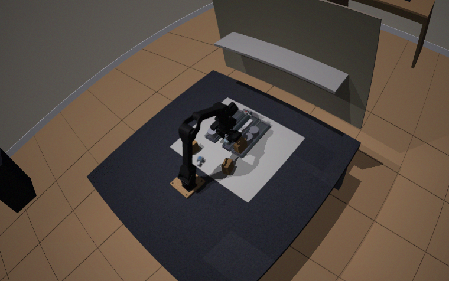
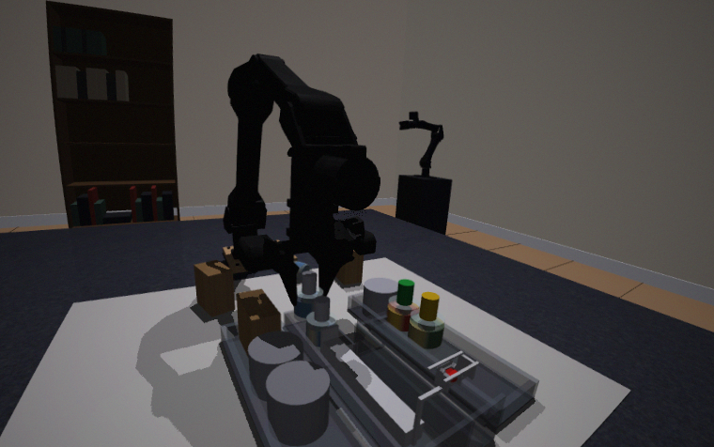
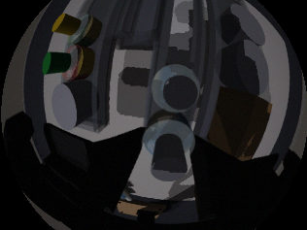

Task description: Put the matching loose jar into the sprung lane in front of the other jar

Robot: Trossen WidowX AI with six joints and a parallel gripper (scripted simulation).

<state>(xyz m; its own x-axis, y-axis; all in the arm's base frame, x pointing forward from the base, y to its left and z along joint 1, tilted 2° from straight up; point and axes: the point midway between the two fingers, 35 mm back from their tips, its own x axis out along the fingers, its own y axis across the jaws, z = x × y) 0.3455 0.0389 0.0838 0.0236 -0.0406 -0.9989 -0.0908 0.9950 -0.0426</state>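
Observation:
My gripper (image 2: 309, 300) (image 3: 168, 136) points down and is shut on an upright grey-capped jar (image 2: 308, 285) (image 3: 170, 156), at the front end of the sprung lane. The jar also shows pale blue in the top view (image 1: 226, 141). A second grey-capped jar (image 2: 321, 325) (image 3: 176, 88) stands upright in the lane (image 2: 368, 421), close behind the held one; whether they touch is unclear. The held jar's base and the low front stop are mostly hidden, so I cannot tell whether it stands on the lane floor. The pusher plate is hard to make out through the clear walls.
Beside the lane stand a brown block (image 1: 240, 144) (image 2: 258, 318) (image 3: 238, 120) and two grey cylinders (image 2: 298, 400). The other side lane holds a green-capped jar (image 2: 405, 292) (image 3: 57, 63), a yellow-capped jar (image 2: 429, 306) (image 3: 66, 24) and a grey cylinder (image 2: 380, 294). A blue-grey object (image 1: 199, 160) lies nearer the arm's base.

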